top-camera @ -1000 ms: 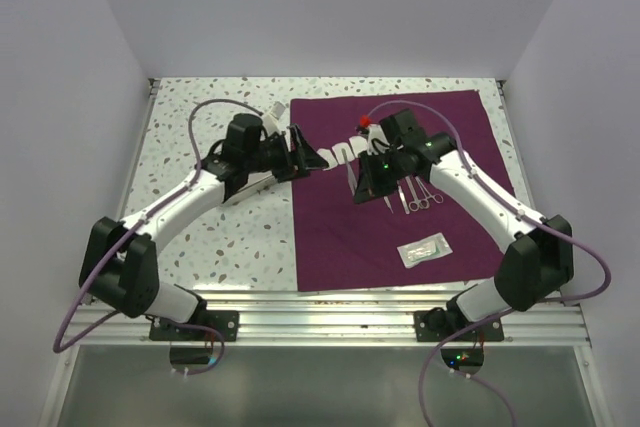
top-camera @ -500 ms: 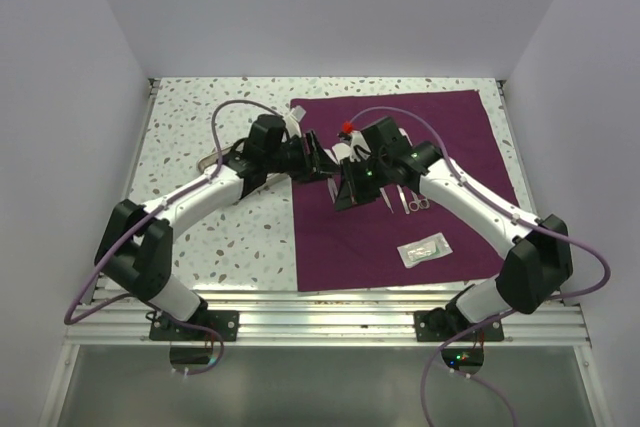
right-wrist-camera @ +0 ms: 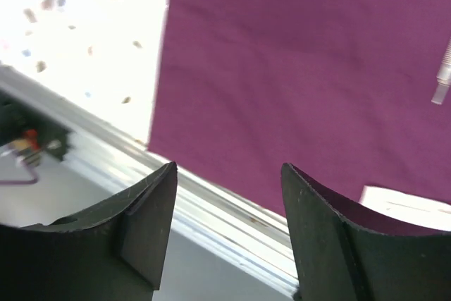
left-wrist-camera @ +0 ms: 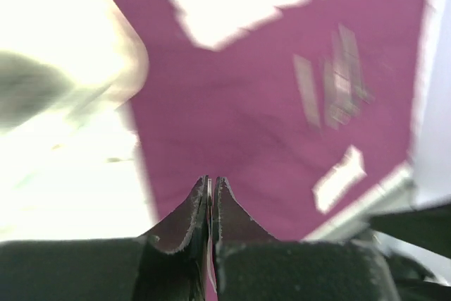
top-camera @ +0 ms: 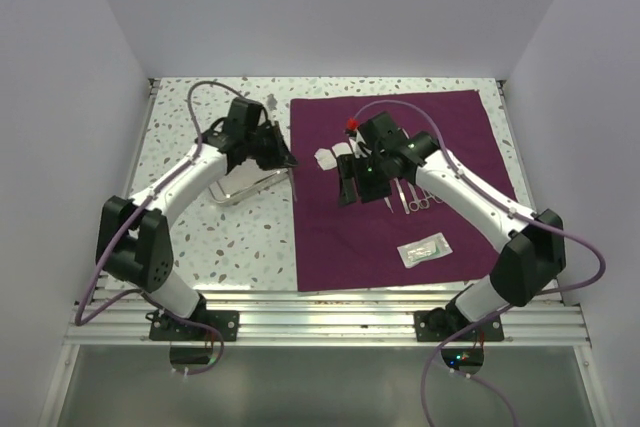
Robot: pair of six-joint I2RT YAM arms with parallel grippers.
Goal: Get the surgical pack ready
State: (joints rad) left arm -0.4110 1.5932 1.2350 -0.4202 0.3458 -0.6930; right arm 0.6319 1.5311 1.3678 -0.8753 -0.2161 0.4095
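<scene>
Only the right is empty, your left gripper pinched shut on a thin metal instrument, your right gripper wide; lay the instrument in the metal tray on the left.

Evenly bright overhead; wrist views: drape blurred, table overexposed.

- Your left arm and right arm are white tubes joined by bulky black housings.
- A lilac cable loops beside each arm.
- Your right tool has two matte black, curved fingers.
</scene>
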